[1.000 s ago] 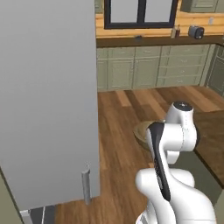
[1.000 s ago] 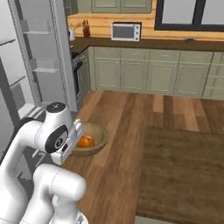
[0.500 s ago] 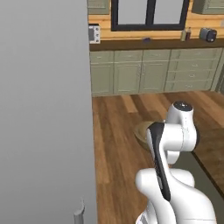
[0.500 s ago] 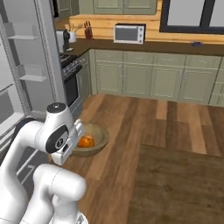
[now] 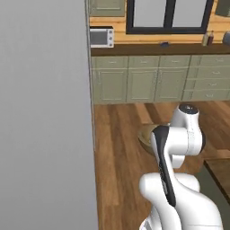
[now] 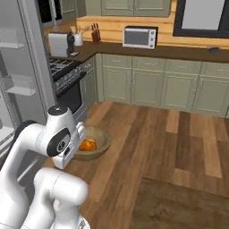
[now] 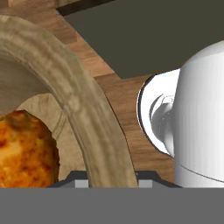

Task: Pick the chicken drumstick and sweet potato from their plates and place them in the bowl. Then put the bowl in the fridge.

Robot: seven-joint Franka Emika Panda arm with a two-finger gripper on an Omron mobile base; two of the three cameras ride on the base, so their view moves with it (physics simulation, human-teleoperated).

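My gripper is shut on the thick rim of the tan wooden bowl, which hangs in front of the arm above the wood floor. In the right base view the bowl sits just beside the wrist. The glossy orange chicken drumstick lies inside it and shows close up as the drumstick in the hand view. In the left base view only an edge of the bowl shows behind the forearm. The sweet potato is hidden. The plates are out of view. The grey fridge door stands close on the left, and the open fridge shows white shelves.
Green cabinets line the far wall under a wooden counter with a microwave. A stove and a coffee machine stand next to the fridge. A dark surface lies low on the right.
The whole picture has shifted, so the base has moved: the fridge door now looms larger on the left. The arm keeps the same pose with the bowl.
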